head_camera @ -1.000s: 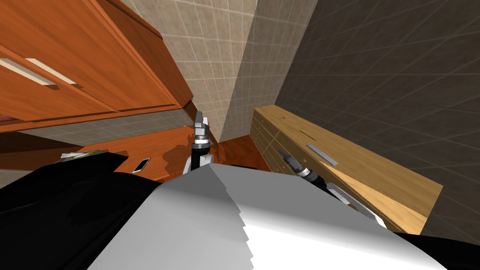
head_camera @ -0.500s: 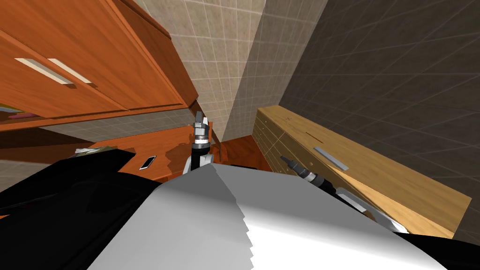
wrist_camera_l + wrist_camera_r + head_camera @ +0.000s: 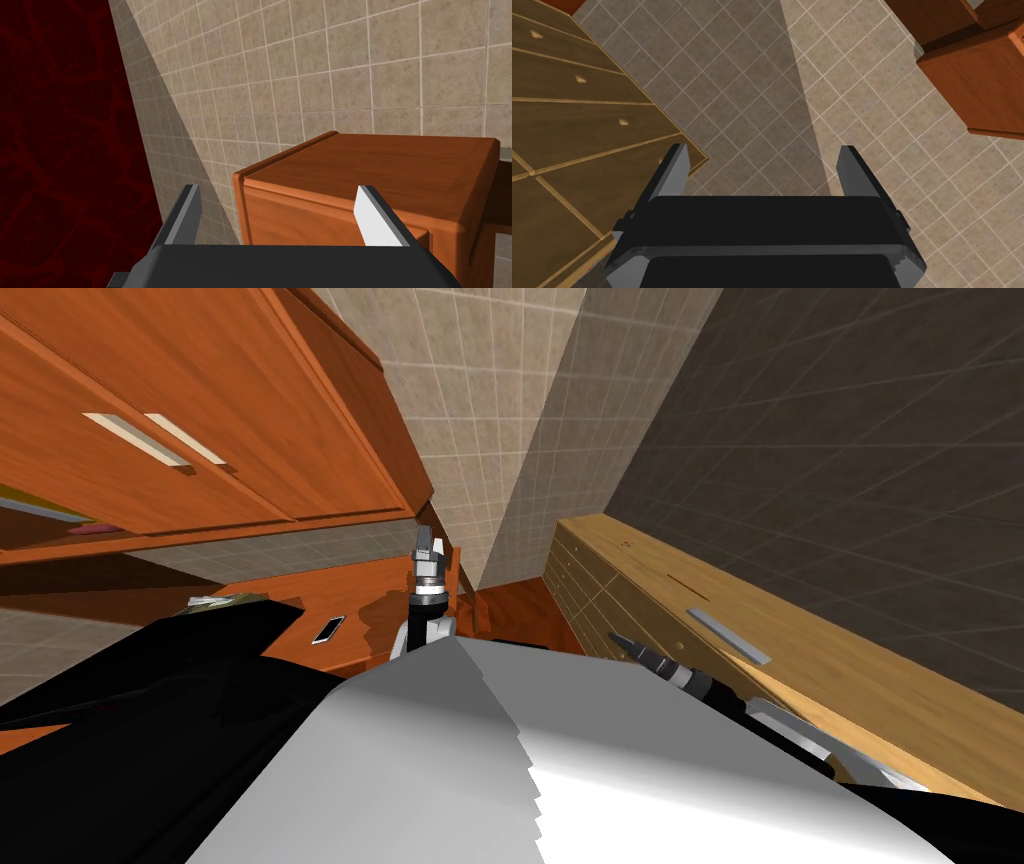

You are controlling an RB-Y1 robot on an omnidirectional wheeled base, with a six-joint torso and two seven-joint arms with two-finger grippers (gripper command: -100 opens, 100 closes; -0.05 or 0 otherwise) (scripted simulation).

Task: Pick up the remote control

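On pale wooden dresser, slim grey remote control (flat).

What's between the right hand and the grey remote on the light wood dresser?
Nothing. In the head view, bare dresser top is all that lies between the right hand and the remote.
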